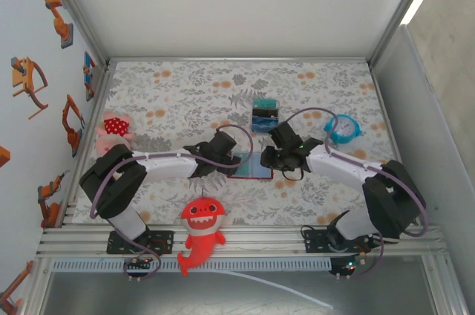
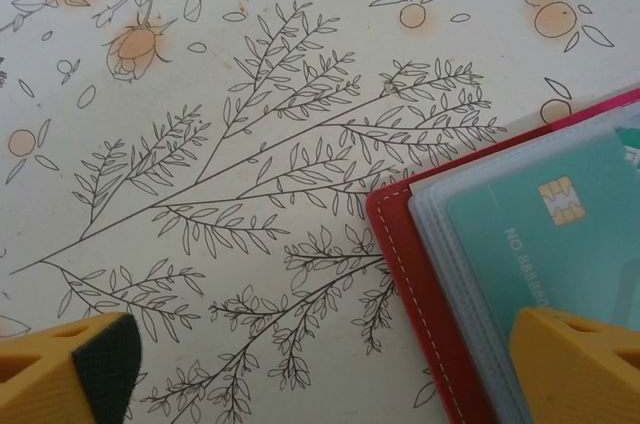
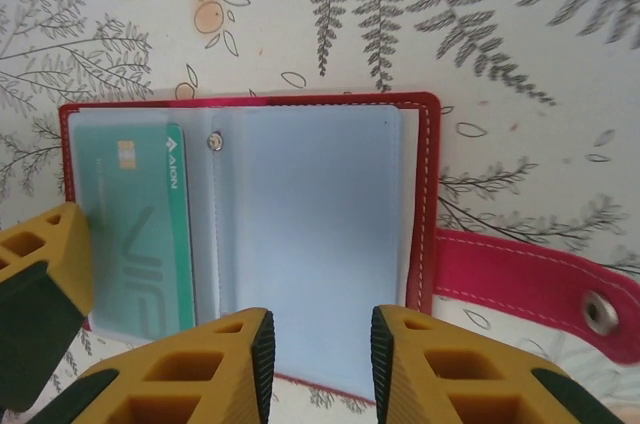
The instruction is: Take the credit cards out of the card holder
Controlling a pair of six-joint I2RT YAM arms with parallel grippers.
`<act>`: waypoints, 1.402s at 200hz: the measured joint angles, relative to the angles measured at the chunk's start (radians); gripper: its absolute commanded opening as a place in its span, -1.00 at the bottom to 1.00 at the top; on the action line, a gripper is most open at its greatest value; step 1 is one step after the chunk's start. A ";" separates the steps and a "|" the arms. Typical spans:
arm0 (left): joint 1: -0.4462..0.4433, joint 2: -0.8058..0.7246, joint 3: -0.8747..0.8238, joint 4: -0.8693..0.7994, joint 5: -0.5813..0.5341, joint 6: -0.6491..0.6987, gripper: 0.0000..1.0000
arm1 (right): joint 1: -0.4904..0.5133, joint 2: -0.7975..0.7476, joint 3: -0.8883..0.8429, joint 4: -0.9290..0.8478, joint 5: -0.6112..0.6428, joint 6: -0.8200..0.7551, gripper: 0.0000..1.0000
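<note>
Top external view: both arms are reaching forward, bending inward and meeting over the open card holder [image 1: 251,169] mid-table.
Left gripper [image 2: 320,379] is hanging low with its jaws spread wide, one finger [image 2: 575,364] sitting over the holder's corner and the other over bare tablecloth [image 2: 200,94]. Right gripper [image 3: 320,364] is pointing down at the holder's near edge with its jaws only slightly apart; can't really tell if the tips are touching it. A teal credit card [image 3: 135,234] is sitting in a clear pocket, and the strap tab [image 3: 530,284] is lying flat out to the side.
</note>
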 measured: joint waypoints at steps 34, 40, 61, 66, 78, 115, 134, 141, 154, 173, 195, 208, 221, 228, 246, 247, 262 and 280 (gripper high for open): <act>-0.019 0.002 0.011 -0.025 -0.001 0.002 0.70 | 0.000 0.085 -0.003 0.058 -0.032 0.009 -0.46; -0.023 0.003 0.013 -0.029 -0.001 0.001 0.69 | 0.000 0.093 -0.003 0.063 -0.036 0.009 -0.47; -0.032 0.009 0.020 -0.034 0.006 -0.008 0.63 | 0.000 0.104 -0.004 0.077 -0.038 0.009 -0.47; -0.032 0.010 0.020 -0.033 0.011 -0.011 0.61 | 0.000 0.104 -0.004 0.079 -0.038 0.008 -0.47; -0.032 0.013 0.021 -0.029 0.023 -0.021 0.53 | 0.000 0.104 -0.006 0.085 -0.038 0.009 -0.48; -0.032 0.030 0.026 -0.004 0.047 -0.051 0.43 | 0.000 0.101 -0.025 0.090 -0.037 0.009 -0.51; -0.032 0.041 0.034 0.013 0.055 -0.060 0.43 | 0.000 0.090 -0.031 0.091 -0.037 0.009 -0.51; -0.032 0.043 0.035 0.016 0.061 -0.062 0.43 | 0.000 0.083 -0.034 0.091 -0.038 0.009 -0.51; -0.032 0.045 0.037 0.017 0.072 -0.069 0.43 | 0.000 0.069 -0.036 0.091 -0.038 0.008 -0.51; -0.032 0.044 0.038 0.014 0.082 -0.076 0.44 | 0.000 0.043 -0.037 0.094 -0.040 0.008 -0.52; -0.031 0.022 0.038 -0.013 0.088 -0.084 0.51 | -0.002 0.008 -0.040 0.108 -0.059 0.005 -0.52; -0.028 0.000 0.038 -0.024 0.092 -0.091 0.59 | -0.002 -0.005 -0.045 0.128 -0.080 0.003 -0.53; -0.024 -0.023 0.038 -0.035 0.096 -0.099 0.67 | -0.005 -0.008 -0.051 0.150 -0.103 0.001 -0.56; -0.021 -0.033 0.038 -0.041 0.098 -0.103 0.70 | -0.007 -0.006 -0.055 0.162 -0.119 0.000 -0.57; -0.015 -0.048 0.038 -0.055 0.101 -0.109 0.72 | -0.016 0.000 -0.066 0.191 -0.154 -0.003 -0.58; -0.015 -0.049 0.038 -0.056 0.101 -0.109 0.72 | -0.017 0.002 -0.068 0.192 -0.156 -0.003 -0.58; -0.011 -0.047 0.038 -0.066 0.106 -0.110 0.73 | -0.025 0.016 -0.075 0.210 -0.184 -0.008 -0.56; -0.011 -0.040 0.038 -0.074 0.113 -0.110 0.73 | -0.029 0.036 -0.075 0.224 -0.211 -0.019 -0.55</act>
